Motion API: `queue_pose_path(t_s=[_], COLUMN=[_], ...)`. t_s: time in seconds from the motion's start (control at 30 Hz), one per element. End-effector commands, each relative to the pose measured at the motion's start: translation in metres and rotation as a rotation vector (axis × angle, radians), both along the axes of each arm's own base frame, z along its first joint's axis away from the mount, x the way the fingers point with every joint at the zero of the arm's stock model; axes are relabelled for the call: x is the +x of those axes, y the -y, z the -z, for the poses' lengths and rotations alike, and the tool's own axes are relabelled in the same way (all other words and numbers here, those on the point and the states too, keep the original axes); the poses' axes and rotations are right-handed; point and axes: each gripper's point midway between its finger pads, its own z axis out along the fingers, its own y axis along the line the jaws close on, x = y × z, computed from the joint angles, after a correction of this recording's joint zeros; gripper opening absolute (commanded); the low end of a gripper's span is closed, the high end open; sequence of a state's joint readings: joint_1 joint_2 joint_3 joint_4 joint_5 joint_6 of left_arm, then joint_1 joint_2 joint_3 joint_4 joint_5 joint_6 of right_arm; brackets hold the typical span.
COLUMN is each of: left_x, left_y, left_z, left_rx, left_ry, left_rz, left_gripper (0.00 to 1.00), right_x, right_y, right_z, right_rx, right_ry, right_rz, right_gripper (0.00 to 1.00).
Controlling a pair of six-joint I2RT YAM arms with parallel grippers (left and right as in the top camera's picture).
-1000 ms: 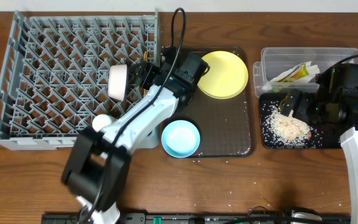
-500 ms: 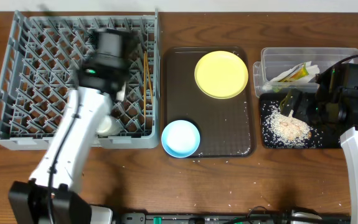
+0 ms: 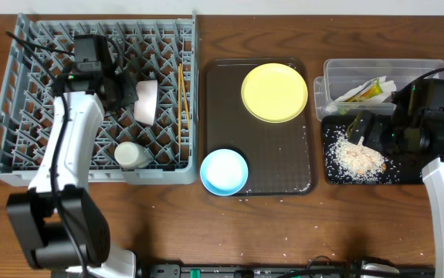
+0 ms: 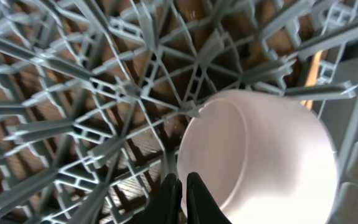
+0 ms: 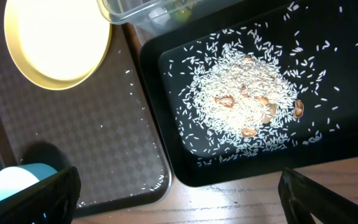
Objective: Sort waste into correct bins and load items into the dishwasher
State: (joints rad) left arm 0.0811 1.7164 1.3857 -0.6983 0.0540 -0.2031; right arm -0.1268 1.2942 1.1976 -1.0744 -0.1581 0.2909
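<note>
My left tool (image 4: 180, 186) is pressed together, empty, beside the white bowl (image 4: 259, 155) on its side in the rack (image 3: 21, 100). I see my right tool (image 5: 179, 177) spread over rice (image 5: 241, 109) in the black tray (image 5: 353, 124).

One rack (image 3: 52, 38), one plate (image 3: 275, 92), a white bowl (image 3: 146, 102) and a blue bowl (image 3: 224, 171), so two, one cup (image 3: 130, 154), two chopsticks (image 3: 181, 93), one brown tray (image 3: 268, 154), one tub (image 3: 337, 73), one black tray (image 3: 360, 181).

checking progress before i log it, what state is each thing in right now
white bowl, on its side in dish rack
small white cup, in rack
chopsticks, in rack
yellow plate, empty, on brown tray
light blue bowl, empty, at tray corner
rice scraps, in black tray
left gripper, shut, empty
right gripper, open, empty
</note>
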Motion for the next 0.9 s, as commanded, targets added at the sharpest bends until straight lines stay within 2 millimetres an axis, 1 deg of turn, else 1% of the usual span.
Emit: queue_pose_path(t_s=[0.0,0.07,0.13,0.2,0.27,0.33,0.43,0.73,0.8,0.87], left_x=[-0.001,-0.001,0.001,0.003,0.004,0.004,0.003,0.000,0.000,0.000], left_y=[0.005,0.005,0.011,0.024,0.043,0.056,0.066,0.103,0.109,0.111], left_z=[0.017,0.019,0.016,0.014,0.010,0.008,0.008,0.007,0.007,0.007], left_rx=[-0.016,-0.016,-0.048,-0.112,-0.195,-0.242,-0.237,-0.219,-0.218,-0.209], left_ry=[-0.044,-0.046,-0.033,-0.017,0.000,0.004,0.002,0.004,0.005,0.004], left_rz=[0.037,0.036,0.052,0.088,0.162,0.200,0.230,0.350,0.365,0.369], left_gripper=[0.08,0.08,0.08,0.08,0.08,0.08,0.08,0.08,0.08,0.08], right_x=[0.003,0.003,0.003,0.003,0.003,0.003,0.003,0.003,0.003,0.003], right_y=[0.003,0.003,0.003,0.003,0.003,0.003,0.003,0.003,0.003,0.003], right_z=[-0.006,-0.006,-0.006,-0.006,-0.006,-0.006,-0.006,-0.006,-0.006,-0.006], right_rx=[-0.005,-0.005,-0.005,-0.005,-0.005,-0.005,-0.005,-0.005,-0.005,-0.005], right_ry=[0.018,0.018,0.019,0.018,0.018,0.018,0.018,0.018,0.018,0.018], right_rz=[-0.006,-0.005,-0.006,-0.005,-0.005,-0.005,-0.005,-0.005,-0.005,-0.005], right_gripper=[0.99,0.99,0.99,0.99,0.99,0.99,0.99,0.99,0.99,0.99])
